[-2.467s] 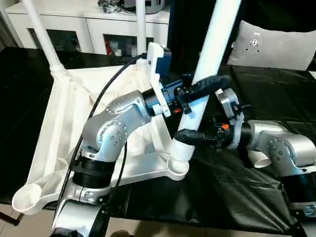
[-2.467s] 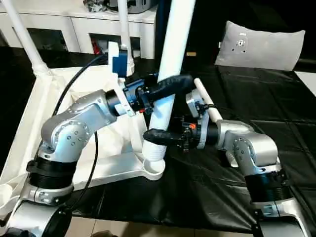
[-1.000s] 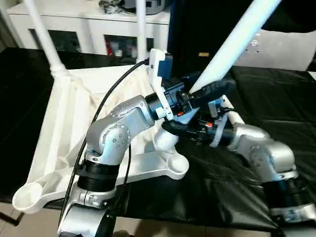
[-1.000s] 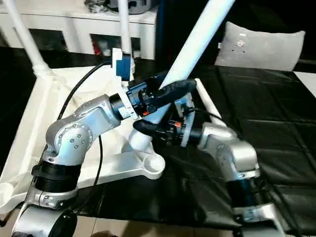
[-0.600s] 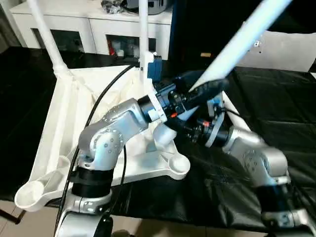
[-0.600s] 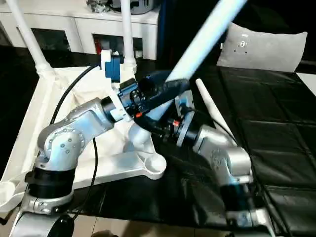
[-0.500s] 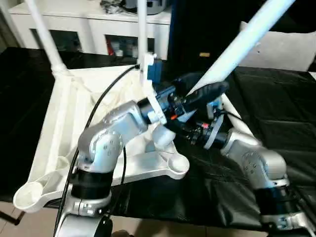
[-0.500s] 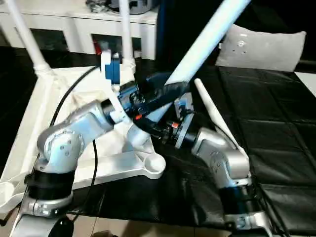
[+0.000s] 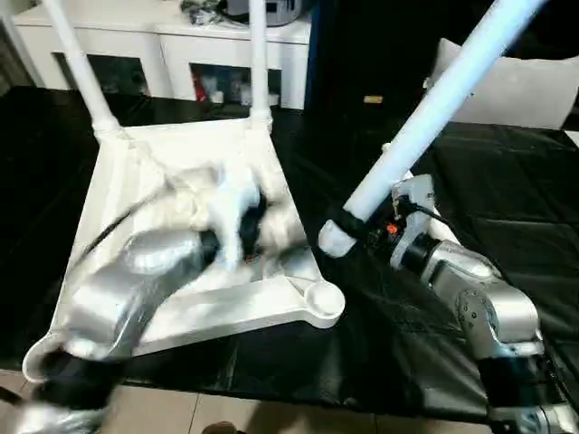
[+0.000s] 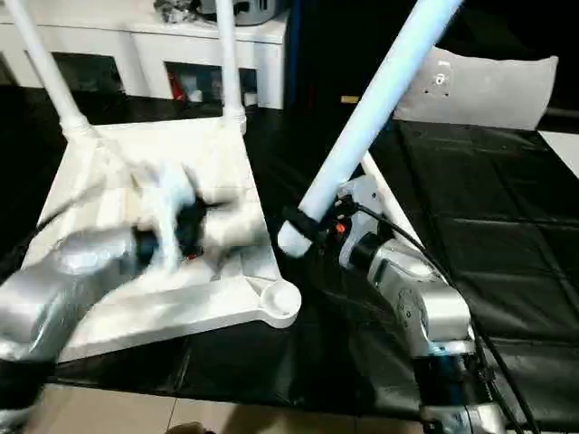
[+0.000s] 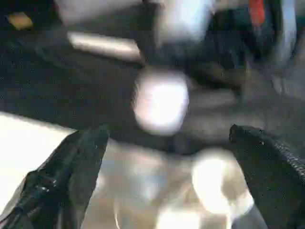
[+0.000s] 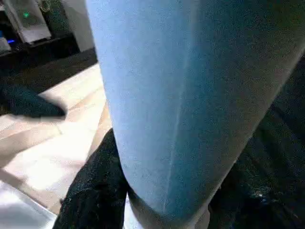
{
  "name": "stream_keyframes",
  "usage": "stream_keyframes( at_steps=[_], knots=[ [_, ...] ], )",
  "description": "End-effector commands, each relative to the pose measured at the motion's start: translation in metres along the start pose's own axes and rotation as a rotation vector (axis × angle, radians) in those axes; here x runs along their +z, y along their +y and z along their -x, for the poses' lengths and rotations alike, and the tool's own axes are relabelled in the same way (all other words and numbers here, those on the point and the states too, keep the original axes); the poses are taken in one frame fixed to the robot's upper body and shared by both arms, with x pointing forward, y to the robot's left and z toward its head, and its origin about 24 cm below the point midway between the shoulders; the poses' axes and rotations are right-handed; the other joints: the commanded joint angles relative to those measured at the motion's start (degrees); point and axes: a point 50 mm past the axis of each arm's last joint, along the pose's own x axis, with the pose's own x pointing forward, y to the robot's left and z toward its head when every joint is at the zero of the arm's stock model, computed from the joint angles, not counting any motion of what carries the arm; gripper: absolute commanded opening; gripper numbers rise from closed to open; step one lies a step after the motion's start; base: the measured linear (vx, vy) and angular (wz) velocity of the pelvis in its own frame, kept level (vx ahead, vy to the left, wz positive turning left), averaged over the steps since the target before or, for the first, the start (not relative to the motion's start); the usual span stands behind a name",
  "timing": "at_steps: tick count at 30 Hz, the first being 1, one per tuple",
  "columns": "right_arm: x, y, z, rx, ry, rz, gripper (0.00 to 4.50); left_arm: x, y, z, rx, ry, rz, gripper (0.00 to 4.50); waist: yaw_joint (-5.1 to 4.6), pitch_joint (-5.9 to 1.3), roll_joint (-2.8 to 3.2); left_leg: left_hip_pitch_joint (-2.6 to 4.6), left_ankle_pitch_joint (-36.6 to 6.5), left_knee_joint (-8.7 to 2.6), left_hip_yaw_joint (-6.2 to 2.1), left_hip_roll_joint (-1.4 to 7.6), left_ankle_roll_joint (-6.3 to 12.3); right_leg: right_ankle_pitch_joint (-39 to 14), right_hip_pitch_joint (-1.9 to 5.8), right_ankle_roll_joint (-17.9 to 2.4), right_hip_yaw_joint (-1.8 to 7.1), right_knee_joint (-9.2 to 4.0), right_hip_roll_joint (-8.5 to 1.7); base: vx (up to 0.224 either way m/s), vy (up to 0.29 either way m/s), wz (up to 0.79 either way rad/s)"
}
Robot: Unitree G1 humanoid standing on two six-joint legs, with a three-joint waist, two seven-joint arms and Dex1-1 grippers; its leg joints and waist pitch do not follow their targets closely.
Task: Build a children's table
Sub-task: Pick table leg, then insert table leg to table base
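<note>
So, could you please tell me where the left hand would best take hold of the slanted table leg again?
Probably on the bare shaft just above the right hand, which clamps the table leg near its thick lower end. Come from the tabletop side: the tube leans up and away to the right, leaving that flank exposed.

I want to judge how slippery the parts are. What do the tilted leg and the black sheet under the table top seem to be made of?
The tilted leg looks like smooth white plastic: an even, slightly glossy tube with a faint seam line along it in the right wrist view. The black sheet looks like thin plastic film or coated fabric: it is creased and reflects light in patches. Which of these I cannot tell.
</note>
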Motion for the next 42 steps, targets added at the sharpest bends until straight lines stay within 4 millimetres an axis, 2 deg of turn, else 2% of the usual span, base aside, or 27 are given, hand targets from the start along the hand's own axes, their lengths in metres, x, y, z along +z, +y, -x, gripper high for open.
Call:
stream_keyframes(
  at_steps=[1, 2, 4, 5, 6, 9, 12, 14, 21, 23, 25, 31, 35, 39, 40, 42],
  knots=[
    [0.002, -0.002, 0.005, -0.034, 0.001, 0.026, 1.88, -0.007, -0.008, 0.000, -0.076, 0.052, -0.022, 4.17, -0.07, -3.57, 0.05, 0.56, -5.5, -4.32, -0.39, 2.83, -0.31, -10.0, 2.75, -7.3, 3.21, -4.30, -4.49, 0.000, 0.000, 0.00],
    [0.001, -0.001, 0.006, -0.037, 0.001, 0.027, 1.88, -0.010, -0.010, 0.001, -0.094, 0.076, -0.024, 4.17, 0.00, -3.59, 0.34, 0.60, -5.6, -4.35, -0.43, 2.82, -0.45, -9.5, 2.75, -7.6, 3.21, -4.26, -4.52, 0.000, 0.000, 0.00],
    [-0.002, 0.000, 0.008, -0.040, -0.001, 0.025, 1.88, -0.021, -0.014, 0.004, -0.144, 0.172, -0.036, 3.89, -0.07, -3.54, 0.60, 0.58, -6.9, -4.38, -0.41, 2.79, -0.90, -9.0, 2.78, -8.1, 3.23, -4.26, -4.49, 0.000, 0.000, 0.00],
    [-0.002, 0.000, 0.008, -0.041, 0.000, 0.025, 1.88, -0.024, -0.015, 0.005, -0.157, 0.195, -0.036, 3.78, -0.06, -3.48, 0.46, 0.61, -7.7, -4.50, -0.48, 2.79, -1.02, -9.5, 2.80, -8.1, 3.22, -4.29, -4.49, 0.000, 0.000, 0.00],
    [-0.003, 0.000, 0.009, -0.044, -0.002, 0.019, 1.88, -0.027, -0.017, 0.005, -0.169, 0.214, -0.030, 3.74, -0.21, -3.37, 0.67, 0.61, -8.9, -4.58, -0.44, 2.69, -1.26, -10.9, 2.82, -8.0, 3.24, -4.52, -4.51, 0.000, 0.000, 0.00],
    [-0.004, 0.001, 0.010, -0.050, -0.005, 0.010, 1.88, -0.032, -0.016, 0.004, -0.173, 0.251, -0.032, 3.60, -0.19, -3.28, 0.77, 0.68, -10.4, -4.62, -0.49, 2.75, -1.64, -13.6, 2.81, -7.9, 3.31, -4.83, -4.66, 0.000, 0.000, 0.00],
    [-0.005, 0.003, 0.010, -0.048, -0.005, 0.005, 1.88, -0.037, -0.013, 0.004, -0.157, 0.296, -0.034, 3.32, -0.16, -3.33, 0.74, 0.67, -10.2, -4.63, -0.52, 2.74, -1.69, -13.6, 2.78, -7.7, 3.31, -4.79, -4.58, 0.000, 0.000, 0.00],
    [-0.007, 0.005, 0.010, -0.047, -0.001, 0.004, 1.88, -0.039, -0.010, 0.005, -0.138, 0.311, -0.036, 3.16, -0.15, -3.42, 1.06, 0.67, -10.0, -4.57, -0.59, 2.73, -1.76, -12.8, 2.81, -7.8, 3.26, -4.69, -4.56, 0.000, 0.000, 0.00],
    [-0.008, 0.003, 0.010, -0.060, 0.005, 0.005, 1.88, -0.047, -0.004, 0.005, -0.099, 0.374, -0.078, 2.58, -0.08, -3.58, 0.94, 0.54, -9.0, -4.43, -0.60, 2.67, -1.51, -9.9, 3.04, -8.7, 3.23, -4.43, -4.59, 0.000, 0.000, 0.00],
    [-0.008, 0.001, 0.010, -0.063, 0.006, 0.008, 1.88, -0.048, 0.001, 0.004, -0.068, 0.374, -0.104, 2.47, -0.04, -3.55, 0.74, 0.51, -8.6, -4.46, -0.61, 2.72, -1.31, -9.6, 3.04, -8.8, 3.20, -4.45, -4.61, 0.000, 0.000, 0.00],
    [-0.007, 0.001, 0.010, -0.063, 0.006, 0.010, 1.88, -0.047, 0.003, 0.003, -0.050, 0.355, -0.107, 2.27, -0.02, -3.44, 0.47, 0.53, -9.2, -4.46, -0.49, 2.67, -1.22, -11.0, 2.99, -8.8, 3.23, -4.64, -4.65, 0.000, 0.000, 0.00],
    [-0.005, -0.001, 0.007, -0.071, 0.005, 0.018, 1.88, -0.048, 0.023, 0.001, 0.067, 0.332, -0.148, 1.89, 0.02, -3.31, 0.85, 0.65, -11.0, -4.61, -0.60, 2.73, -1.50, -15.6, 2.75, -7.3, 3.24, -5.10, -4.75, 0.000, 0.000, 0.00],
    [-0.002, -0.003, 0.007, -0.076, -0.001, 0.023, 1.88, -0.047, 0.031, -0.001, 0.093, 0.318, -0.158, 1.40, -0.04, -3.34, 0.52, 0.59, -12.3, -4.74, -0.72, 2.73, -1.78, -17.9, 2.79, -6.5, 3.24, -5.33, -4.89, 0.000, 0.000, 0.00],
    [-0.002, -0.003, 0.007, -0.076, -0.001, 0.023, 1.88, -0.047, 0.031, -0.001, 0.093, 0.318, -0.158, 1.16, -0.01, -3.54, 0.63, 0.57, -10.7, -4.57, -0.67, 2.84, -1.53, -14.2, 2.72, -7.7, 3.26, -4.88, -4.87, 0.000, 0.000, 0.00],
    [-0.001, -0.004, 0.007, -0.076, -0.002, 0.027, 1.88, -0.047, 0.032, -0.003, 0.087, 0.317, -0.157, 1.06, 0.02, -3.56, 0.44, 0.57, -10.3, -4.56, -0.63, 2.87, -1.42, -13.5, 2.71, -7.9, 3.26, -4.81, -4.83, 0.000, 0.000, 0.00],
    [0.000, -0.004, 0.005, -0.070, -0.003, 0.030, 1.88, -0.047, 0.033, -0.006, 0.069, 0.293, -0.122, 0.96, -0.05, -3.61, 0.65, 0.57, -9.9, -4.46, -0.52, 2.73, -1.43, -12.5, 2.79, -8.5, 3.25, -4.77, -4.81, 0.000, 0.000, 0.00]
  ],
)
